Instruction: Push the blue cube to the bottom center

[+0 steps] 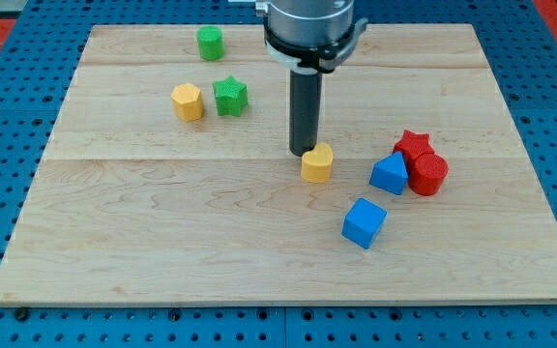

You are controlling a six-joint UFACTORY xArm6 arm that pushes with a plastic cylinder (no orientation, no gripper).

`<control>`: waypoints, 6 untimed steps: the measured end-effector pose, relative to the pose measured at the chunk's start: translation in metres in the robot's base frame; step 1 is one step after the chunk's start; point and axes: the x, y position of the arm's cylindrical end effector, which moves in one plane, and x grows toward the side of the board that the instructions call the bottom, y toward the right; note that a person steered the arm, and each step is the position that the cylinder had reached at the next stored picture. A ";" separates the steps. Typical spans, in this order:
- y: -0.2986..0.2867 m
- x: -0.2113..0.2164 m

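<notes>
The blue cube (364, 222) sits turned corner-down, my tip (304, 154) up-left; no jaws visible.

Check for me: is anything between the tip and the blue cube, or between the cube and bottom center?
My tip touches the yellow block, which lies toward the blue cube. Nothing visible blocks the cube's path to bottom center.

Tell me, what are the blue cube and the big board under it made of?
The blue cube looks like painted wood or plastic: flat matte colour, no grain, so I can't be sure. The pale wooden board is probably unpainted wood, showing grain lines and plank seams.
</notes>
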 end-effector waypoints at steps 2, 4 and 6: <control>0.016 0.017; -0.010 0.068; -0.010 0.184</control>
